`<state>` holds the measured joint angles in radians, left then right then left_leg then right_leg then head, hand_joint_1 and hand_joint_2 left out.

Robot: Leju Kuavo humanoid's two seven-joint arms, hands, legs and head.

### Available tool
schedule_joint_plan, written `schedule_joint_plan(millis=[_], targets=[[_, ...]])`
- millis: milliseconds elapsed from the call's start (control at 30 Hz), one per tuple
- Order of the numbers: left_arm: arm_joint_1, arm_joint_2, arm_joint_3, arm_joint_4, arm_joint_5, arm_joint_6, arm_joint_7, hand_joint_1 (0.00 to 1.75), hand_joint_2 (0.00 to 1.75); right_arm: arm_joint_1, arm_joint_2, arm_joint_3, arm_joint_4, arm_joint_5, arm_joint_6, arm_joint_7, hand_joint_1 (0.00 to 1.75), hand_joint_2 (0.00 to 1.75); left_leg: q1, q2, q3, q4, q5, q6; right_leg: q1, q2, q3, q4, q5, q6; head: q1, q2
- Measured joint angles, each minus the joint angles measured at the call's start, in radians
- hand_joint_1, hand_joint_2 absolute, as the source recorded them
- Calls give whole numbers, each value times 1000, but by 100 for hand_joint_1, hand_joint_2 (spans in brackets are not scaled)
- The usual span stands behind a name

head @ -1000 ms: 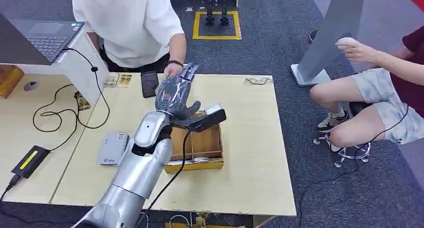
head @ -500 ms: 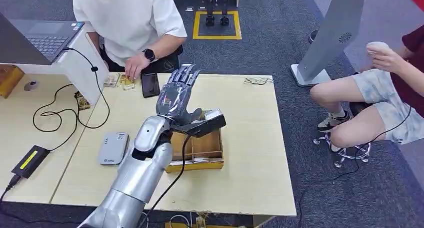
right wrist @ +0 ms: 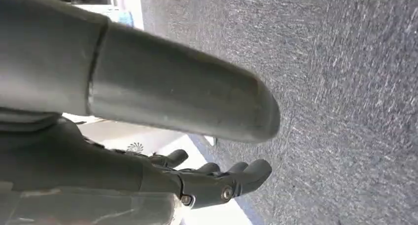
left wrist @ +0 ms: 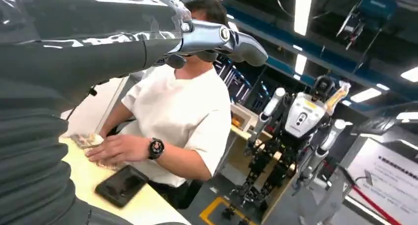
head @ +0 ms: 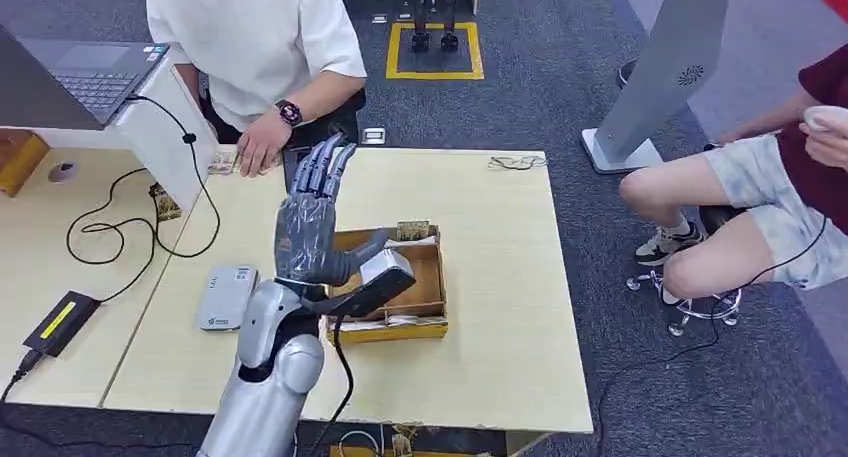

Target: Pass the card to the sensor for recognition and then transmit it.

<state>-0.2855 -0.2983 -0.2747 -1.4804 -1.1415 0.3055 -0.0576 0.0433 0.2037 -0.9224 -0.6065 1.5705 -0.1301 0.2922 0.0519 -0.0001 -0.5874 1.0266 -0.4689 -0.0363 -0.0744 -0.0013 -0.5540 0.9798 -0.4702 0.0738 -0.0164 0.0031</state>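
My left hand (head: 305, 227) is raised over the table with its fingers straight and spread, pointing at the person in white, and it holds nothing. In the left wrist view the same hand (left wrist: 148, 43) is bare. Small cards (head: 226, 162) lie at the table's far edge under the person's hand (head: 260, 145); the left wrist view shows these cards (left wrist: 84, 139) too. A grey flat sensor (head: 226, 297) lies on the table left of my arm. My right hand (right wrist: 212, 183) hangs over carpet, fingers loosely apart and empty.
An open wooden box (head: 425, 302) with cards in it sits right of my left arm. A black phone (left wrist: 121, 185) lies next to the person's hand. A laptop (head: 85, 77), cables and a black adapter (head: 58, 322) are at the left. A second person sits at the right (head: 760, 187).
The person's hand left my left fingertips and came down on the cards at the table's far edge. My left hand drew back towards me and to the left, empty.
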Motion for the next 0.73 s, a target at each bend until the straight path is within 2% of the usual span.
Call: schedule_joint_plan(millis=[167, 267, 467, 733], targets=[[67, 15, 0, -91, 131, 65, -41, 0, 175, 13, 28, -6, -49, 0, -14, 13, 0, 0, 0, 0, 0, 0, 0, 0, 0, 0, 0, 0, 0, 0, 0, 0], [120, 29, 0, -163, 174, 92, -60, 0, 175, 24, 45, -6, -84, 0, -15, 26, 0, 0, 0, 0, 0, 0, 0, 0, 0, 0, 0, 0, 0, 0, 0, 0], [198, 44, 0, -255, 206, 105, -76, 0, 175, 40, 68, -4, -136, 0, -13, 53, 0, 0, 0, 0, 0, 0, -1, 0, 0, 0, 0, 0, -1, 0, 0, 0], [269, 58, 0, -300, 202, 121, -92, 0, 175, 54, 87, 6, -168, 0, -11, 74, 0, 0, 0, 0, 0, 0, -1, 0, 0, 0, 0, 0, 0, 0, 0, 0]])
